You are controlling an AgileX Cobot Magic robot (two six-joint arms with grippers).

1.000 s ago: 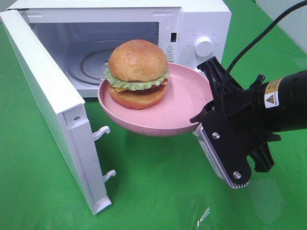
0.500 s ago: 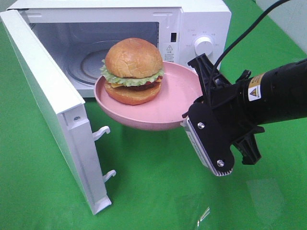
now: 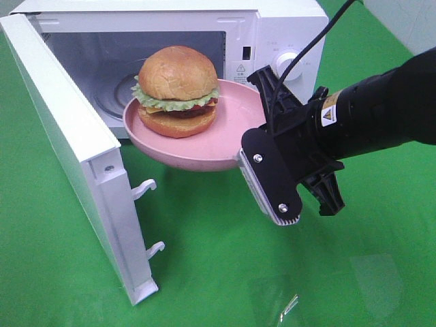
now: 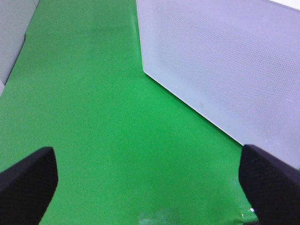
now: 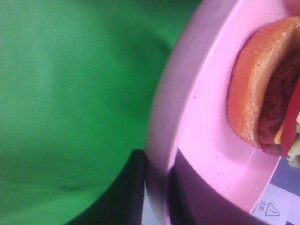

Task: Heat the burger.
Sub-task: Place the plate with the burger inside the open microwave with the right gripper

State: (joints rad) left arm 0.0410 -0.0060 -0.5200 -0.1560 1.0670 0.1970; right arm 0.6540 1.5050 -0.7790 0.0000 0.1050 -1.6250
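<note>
The burger (image 3: 177,92), with a golden-brown bun, green lettuce and red and yellow layers, sits on a round pink plate (image 3: 204,153). My right gripper (image 3: 262,136) is shut on the plate's right rim and holds it in the air at the mouth of the open microwave (image 3: 272,27). The right wrist view shows my fingers (image 5: 131,187) pinching the plate's rim (image 5: 161,140), with the burger (image 5: 267,108) beyond. My left gripper (image 4: 150,187) is open and empty over the green cloth, next to the microwave door's outer face (image 4: 225,70). It is out of the exterior view.
The microwave door (image 3: 61,136) stands swung open to the left, with two latch hooks (image 3: 146,187) on its edge. A glass turntable (image 3: 116,95) lies inside the cavity. The control knob (image 3: 286,61) is on the right panel. Green cloth (image 3: 218,272) covers the table.
My right gripper has carried the plate and burger up and to the left, toward the microwave's opening. The door has not moved.
</note>
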